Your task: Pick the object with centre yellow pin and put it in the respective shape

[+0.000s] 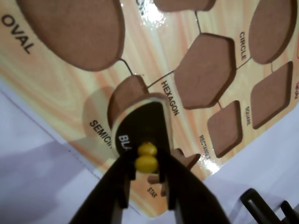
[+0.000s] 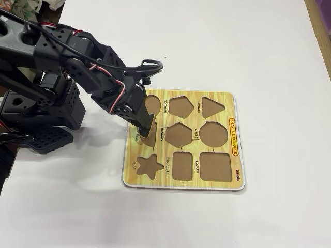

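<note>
Layout, wrist view: black semicircle wooden piece with yellow knob [image 1: 142, 122] sits tilted over the brown semicircle cutout [image 1: 125, 93] of the yellow wood-grain shape board [image 1: 154, 51]; oval cutout [image 1: 74, 28] upper left, hexagon cutout [image 1: 205, 70] right.

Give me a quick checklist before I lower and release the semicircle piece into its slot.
1. Grip: the gripper is shut on the yellow knob of the semicircle piece: ok.
2. Target: the piece is over the semicircle cutout, beside the SEMICIRCLE label: ok.
3. Seating: the piece is tilted, with its rim raised above the shape board: not ok yet.
4. Alignment of the curved edge with the cutout's outline: cannot tell, since the piece hides most of the recess.
5. Cutout free of other pieces: the visible part is bare: ok.
6. Neighbouring hexagon cutout clear of the piece: ok.
</note>
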{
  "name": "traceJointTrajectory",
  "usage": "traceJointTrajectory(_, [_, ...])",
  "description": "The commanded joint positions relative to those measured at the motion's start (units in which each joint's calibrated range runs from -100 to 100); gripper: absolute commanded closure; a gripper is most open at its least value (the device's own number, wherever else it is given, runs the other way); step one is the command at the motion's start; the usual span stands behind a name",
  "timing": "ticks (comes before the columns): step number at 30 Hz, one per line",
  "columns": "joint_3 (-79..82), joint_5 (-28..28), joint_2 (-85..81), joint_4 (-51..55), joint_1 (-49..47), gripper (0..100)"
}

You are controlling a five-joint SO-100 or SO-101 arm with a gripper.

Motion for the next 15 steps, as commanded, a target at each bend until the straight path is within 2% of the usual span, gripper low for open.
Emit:
traceJointTrajectory(1, [-0.36,0.00,-0.46,-0.65,0.55,99])
traceJointTrajectory(4, [-0.36,0.05,-0.37,-0.74,0.55,99])
traceJointTrajectory(8, [-0.54,3.92,-0.37,-0.74,0.65,99])
traceJointTrajectory(15, [-0.90,6.33,-0.63,-1.60,2.01,99])
